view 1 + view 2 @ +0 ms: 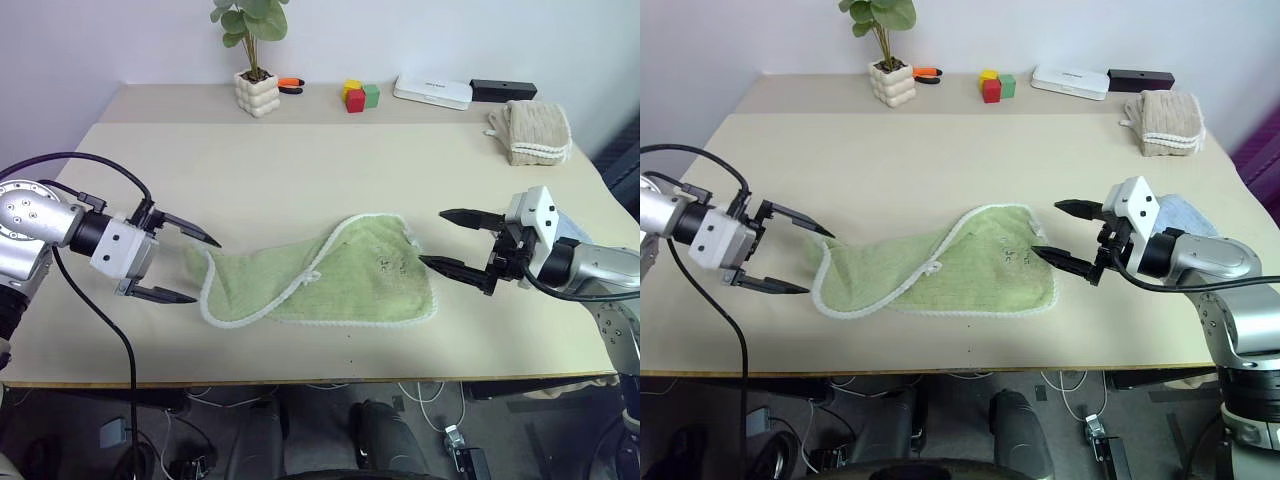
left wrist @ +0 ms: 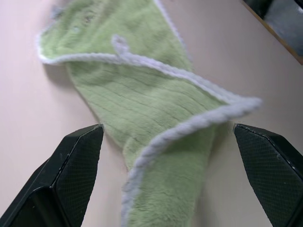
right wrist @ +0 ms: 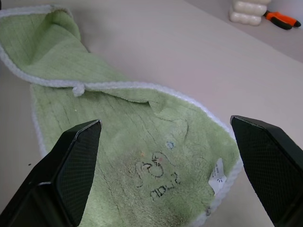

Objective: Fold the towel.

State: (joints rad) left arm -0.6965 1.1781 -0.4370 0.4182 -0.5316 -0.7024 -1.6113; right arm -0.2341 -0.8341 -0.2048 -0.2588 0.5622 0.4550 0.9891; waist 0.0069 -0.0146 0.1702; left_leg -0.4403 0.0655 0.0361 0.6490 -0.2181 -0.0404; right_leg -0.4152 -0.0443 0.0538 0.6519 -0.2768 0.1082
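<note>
Towel [image 1: 320, 280] twisted and partly folded over itself on surface [image 1: 300, 170], long axis running between pincers. Left pincer [image 1: 185, 268] jaws apart, straddling its near end; right pincer [image 1: 455, 245] apart, just off opposite end. Left nearer

The near end of the light green terry towel with white stitched edging [image 2: 156, 123] runs off the frame edge in the left wrist view, and its far end there is blurred. In the right wrist view its near edge is cut off, and the small dark embroidered mark [image 3: 158, 177] is too soft to read. A light blue folded cloth [image 1: 1185, 215] sits largely hidden behind the right arm. Print on the flat white box [image 1: 432, 91] is too small to read.
</note>
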